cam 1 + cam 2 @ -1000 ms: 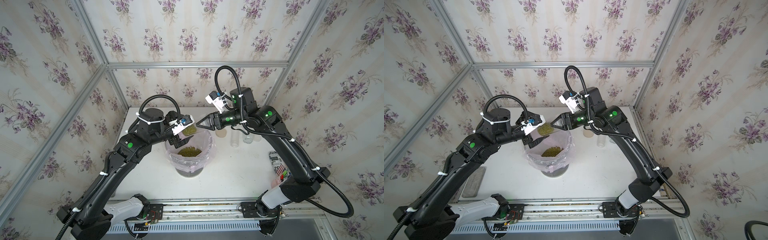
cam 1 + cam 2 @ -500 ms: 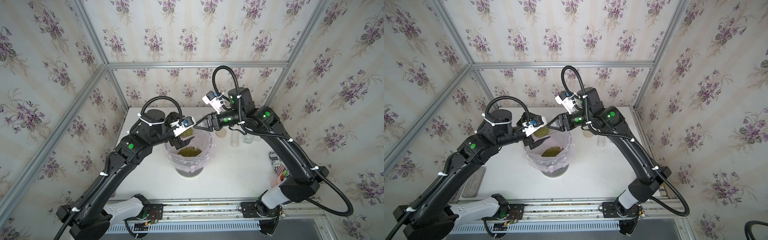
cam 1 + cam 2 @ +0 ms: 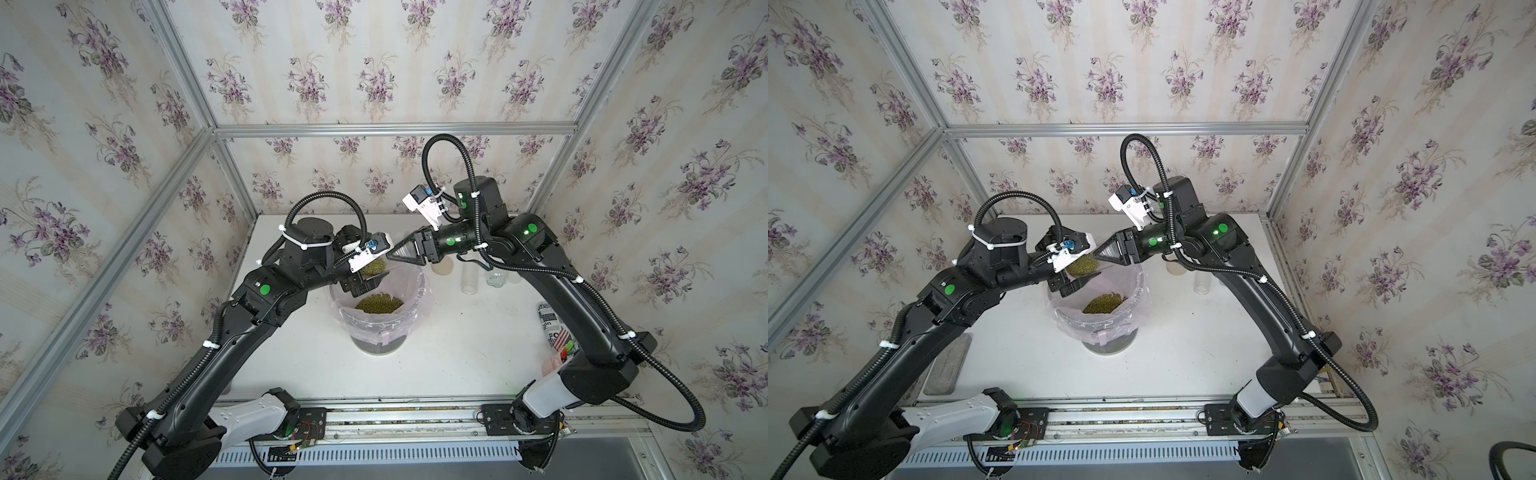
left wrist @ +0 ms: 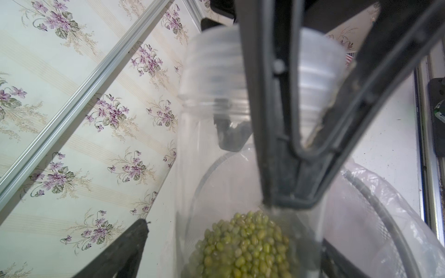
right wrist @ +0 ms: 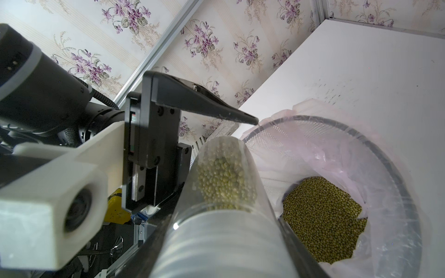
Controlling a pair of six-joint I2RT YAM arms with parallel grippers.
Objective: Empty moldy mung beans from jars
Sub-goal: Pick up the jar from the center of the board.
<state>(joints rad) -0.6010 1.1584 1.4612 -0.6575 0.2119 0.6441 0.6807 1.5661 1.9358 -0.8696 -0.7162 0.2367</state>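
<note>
Watching the left gripper [image 3: 375, 273] start narrowing, still wide, around the base of the jar [image 5: 216, 235]. My right gripper [image 3: 393, 256] clamps its threaded neck over the bin [image 5: 361, 134]. The mung beans [image 5: 224, 180] sit unpoured inside, so I read this as a handover before tipping.

Top views: high at front, looking down, far; near-same view of whole table [image 3: 457, 365]. L wrist cam: v. close, looks along jar [image 4: 212, 144] into bin [image 4: 397, 240]. R wrist cam: close, opp. side; same jar, bin.
</note>
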